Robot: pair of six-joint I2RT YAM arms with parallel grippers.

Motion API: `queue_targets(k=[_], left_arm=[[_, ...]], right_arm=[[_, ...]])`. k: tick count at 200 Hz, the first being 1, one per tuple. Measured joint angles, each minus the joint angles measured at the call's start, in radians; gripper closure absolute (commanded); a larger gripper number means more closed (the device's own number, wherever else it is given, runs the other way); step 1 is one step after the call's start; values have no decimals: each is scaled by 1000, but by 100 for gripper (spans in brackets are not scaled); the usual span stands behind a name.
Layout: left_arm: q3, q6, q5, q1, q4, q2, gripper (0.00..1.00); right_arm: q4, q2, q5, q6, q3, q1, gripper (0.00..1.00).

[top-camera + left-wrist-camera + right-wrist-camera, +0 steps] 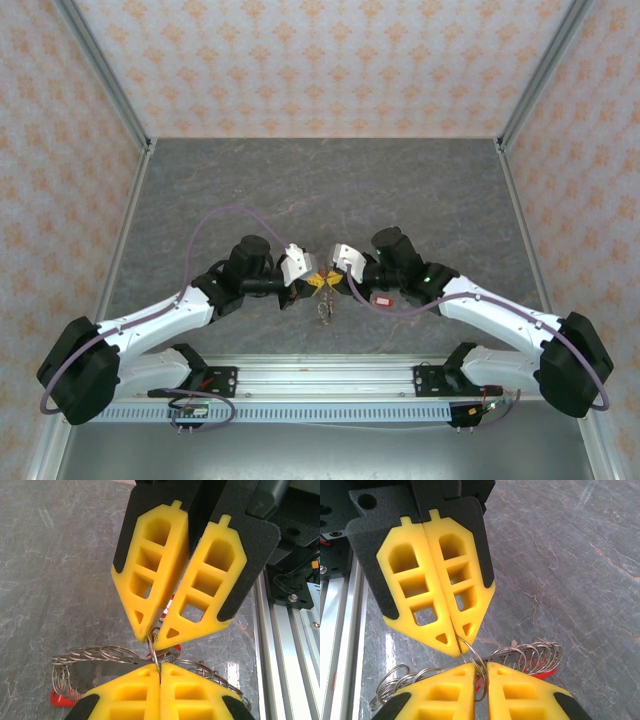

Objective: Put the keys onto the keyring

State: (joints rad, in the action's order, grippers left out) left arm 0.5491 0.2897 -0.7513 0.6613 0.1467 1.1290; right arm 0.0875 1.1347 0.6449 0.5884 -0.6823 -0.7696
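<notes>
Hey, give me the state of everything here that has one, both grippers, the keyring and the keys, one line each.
left gripper: shut, pinching a wire loop of the keyring.
right gripper: slightly open around that same loop, tip to tip with the left one.
keyring: held by the left gripper, its coils trailing off to the side.
keys: a red tag shows under the coils; whether it is threaded on, cannot tell.

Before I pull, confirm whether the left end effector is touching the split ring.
Touching. Left wrist view: the left end effector pinches the split ring between closed tips.
</notes>
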Motion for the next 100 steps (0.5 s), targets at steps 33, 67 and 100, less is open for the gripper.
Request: queue_targets(k=[33, 67, 100], left_arm=[[0, 0, 0, 0, 0, 0, 100], [0, 0, 0, 0, 7, 0, 100], [-2, -3, 1, 0, 27, 0, 100]], right_arm=[[-3, 3, 5, 0, 2, 5, 89], [-7, 3, 41, -11, 4, 27, 90], [-22, 3, 105, -20, 12, 60, 96]])
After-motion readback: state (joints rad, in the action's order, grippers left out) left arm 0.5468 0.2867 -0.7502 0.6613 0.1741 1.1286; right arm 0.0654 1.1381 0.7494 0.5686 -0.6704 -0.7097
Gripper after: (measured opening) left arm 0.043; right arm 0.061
